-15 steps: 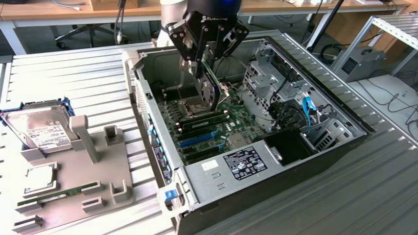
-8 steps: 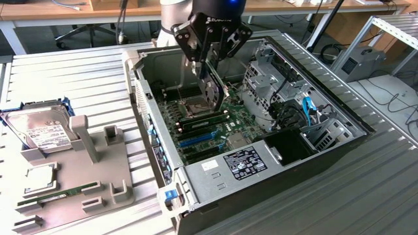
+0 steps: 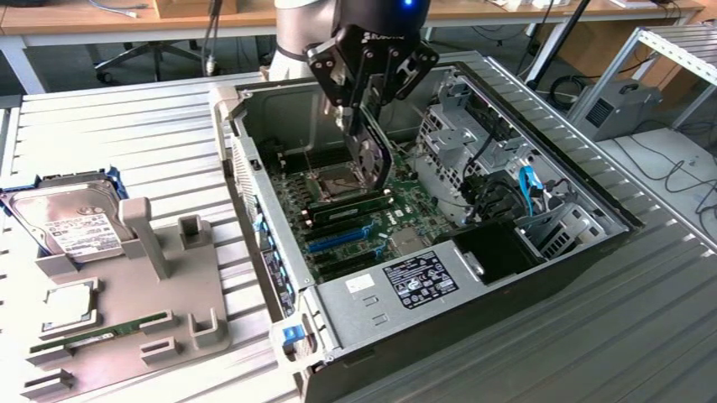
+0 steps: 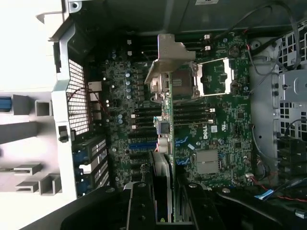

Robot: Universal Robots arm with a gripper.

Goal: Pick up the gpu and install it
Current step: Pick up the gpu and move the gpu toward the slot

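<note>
**A:** What sits at the exterior view's left?

**B:** A grey fixture tray (image 3: 168,327) on the table (image 3: 134,134). It carries a hard drive (image 3: 70,220) at its upper end, a processor chip (image 3: 70,306) below that, and a RAM stick (image 3: 99,334) lying flat near the lower edge.

**A:** And in the middle?

**B:** The open computer case (image 3: 248,126). At upper centre the gripper (image 3: 361,124) hangs over it, clamped on the gpu (image 3: 374,164). The card stands on edge, reaching down into the case above the motherboard (image 3: 364,231), near the processor socket (image 3: 332,185). I cannot tell whether its lower edge touches the board.

**A:** Does the wrist view agree?

**B:** Yes. There the gpu (image 4: 166,110) is seen edge-on between the two fingers (image 4: 139,211), with its silver bracket (image 4: 169,55) at the far end.

**A:** Further right?

**B:** The power supply (image 3: 417,281) at lower centre, then a blue cable (image 3: 526,189) by the drive cages (image 3: 448,134).
</note>
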